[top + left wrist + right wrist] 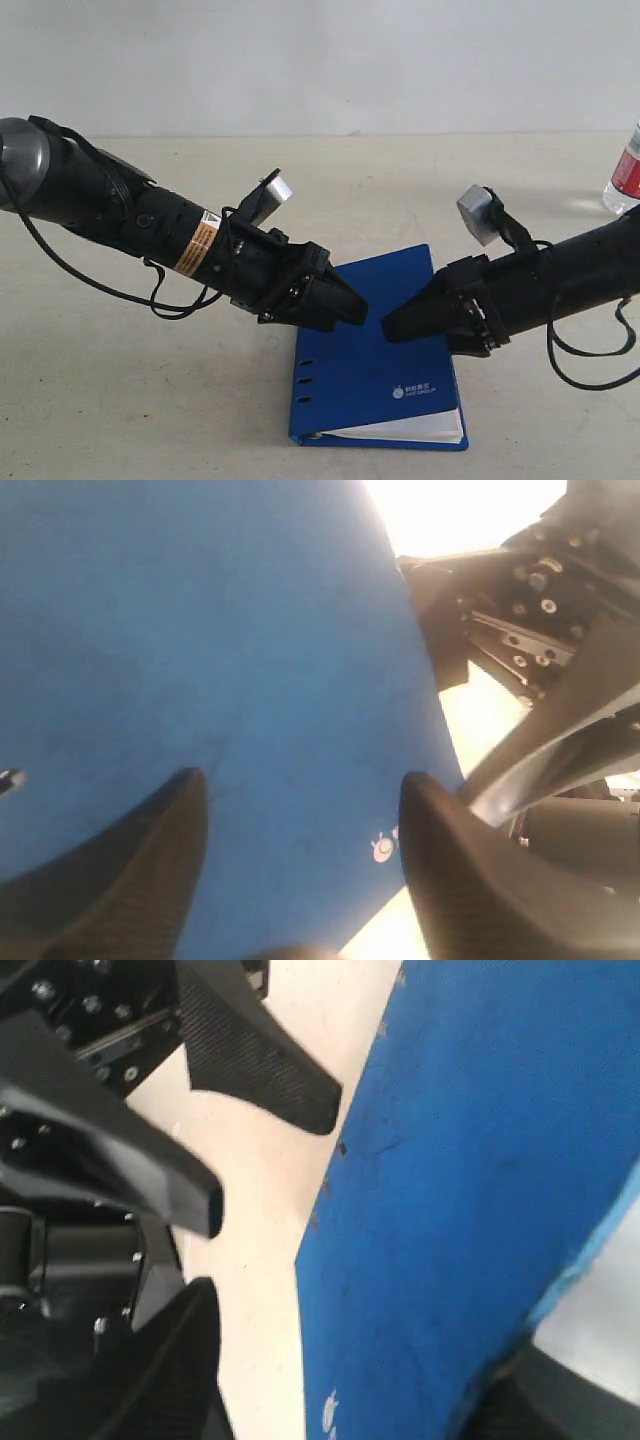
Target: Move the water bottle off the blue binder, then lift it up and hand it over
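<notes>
The blue binder [375,375] lies flat on the table with nothing on its cover. The water bottle [626,178] stands on the table at the far right edge, off the binder and partly cut off by the frame. My left gripper [352,308] hovers over the binder's left part, open, with mostly blue cover [200,630] between its fingers. My right gripper [395,325] faces it tip to tip over the binder's middle, open and empty; the binder's edge [450,1210] shows between its fingers. Neither gripper is near the bottle.
The pale table [120,400] spreads around the binder, and a white wall [320,60] rises behind it. A white logo [412,389] and a stack of pages [400,430] mark the binder's near end. Cables hang under both arms.
</notes>
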